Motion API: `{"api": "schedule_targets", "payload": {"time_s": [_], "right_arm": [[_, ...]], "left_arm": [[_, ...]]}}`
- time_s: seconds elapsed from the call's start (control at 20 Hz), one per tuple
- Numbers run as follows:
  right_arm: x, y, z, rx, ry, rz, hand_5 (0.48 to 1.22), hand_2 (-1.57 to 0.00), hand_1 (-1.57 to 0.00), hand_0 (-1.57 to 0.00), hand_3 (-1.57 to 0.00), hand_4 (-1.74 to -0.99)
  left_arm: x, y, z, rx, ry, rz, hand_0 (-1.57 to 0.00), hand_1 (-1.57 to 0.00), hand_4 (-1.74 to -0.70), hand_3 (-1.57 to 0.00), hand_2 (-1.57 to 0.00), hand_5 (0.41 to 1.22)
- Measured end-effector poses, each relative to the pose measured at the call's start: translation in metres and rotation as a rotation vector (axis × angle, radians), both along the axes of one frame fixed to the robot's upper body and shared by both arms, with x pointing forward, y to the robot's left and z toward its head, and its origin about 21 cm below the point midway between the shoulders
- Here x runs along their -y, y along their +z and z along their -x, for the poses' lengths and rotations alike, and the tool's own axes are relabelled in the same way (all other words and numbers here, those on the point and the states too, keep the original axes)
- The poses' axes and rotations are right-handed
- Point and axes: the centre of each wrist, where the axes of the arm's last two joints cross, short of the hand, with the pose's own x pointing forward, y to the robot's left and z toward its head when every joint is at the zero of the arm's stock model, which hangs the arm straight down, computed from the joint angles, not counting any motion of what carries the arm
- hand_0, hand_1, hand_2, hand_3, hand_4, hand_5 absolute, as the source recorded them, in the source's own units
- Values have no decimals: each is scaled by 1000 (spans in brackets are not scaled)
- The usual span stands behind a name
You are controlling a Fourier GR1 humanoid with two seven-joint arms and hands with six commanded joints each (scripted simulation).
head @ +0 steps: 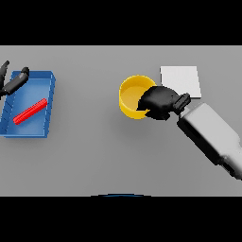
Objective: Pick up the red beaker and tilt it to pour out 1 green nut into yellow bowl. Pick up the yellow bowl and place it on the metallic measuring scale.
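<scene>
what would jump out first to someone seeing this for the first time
The yellow bowl at the table's centre stands out, with the right hand curled over its right rim. Just beyond it, to the right, lies the pale scale. At far left a blue tray holds a red beaker lying flat, the left hand at the tray's upper left corner.

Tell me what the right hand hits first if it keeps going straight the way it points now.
The yellow bowl. The right hand points toward the view's left, and its fingers already overlap the bowl's right rim, apparently curled round it. Whether they touch it cannot be told for certain from above.
</scene>
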Motion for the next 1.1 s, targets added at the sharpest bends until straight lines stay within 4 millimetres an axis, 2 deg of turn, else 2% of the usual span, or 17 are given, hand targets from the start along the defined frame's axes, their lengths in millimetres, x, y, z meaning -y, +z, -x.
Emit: {"api": "schedule_targets", "payload": {"time_s": [0.2, 0.35, 0.6, 0.75, 0.95, 1.1], "right_arm": [[7, 11, 1, 66, -66, -3, 1220, -1512, -1568, -1559, -1163, -1740], [10, 16, -4, 88, -112, 2, 1220, -1513, -1570, -1565, -1155, -1741], [40, 23, -23, 156, -178, -14, 1221, -1534, -1571, -1569, -1151, -1741], [53, 21, -38, 164, -256, -16, 1221, -1539, -1571, -1570, -1145, -1741], [78, 13, -53, 183, -315, -14, 1221, -1542, -1571, -1571, -1150, -1741], [90, 0, -59, 169, -375, -6, 1221, -1500, -1571, -1571, -1169, -1741]], "left_arm": [[-1, -2, 2, -12, 5, -4, 1, 1, -718, 1, 1, 686], [5, 0, 3, -4, 0, -5, 1, 1, -723, 1, 1, 698], [3, 6, 0, 2, 12, 0, 1, 1, -729, 1, 1, 717], [3, 1, 3, -17, 22, -4, 1, 1, -735, 1, 1, 727], [3, 6, 7, -22, 19, 2, 1, 1, -732, 1, 1, 735], [2, 5, 7, -29, 28, -13, 1, 1, -719, 1, 1, 725]]}}
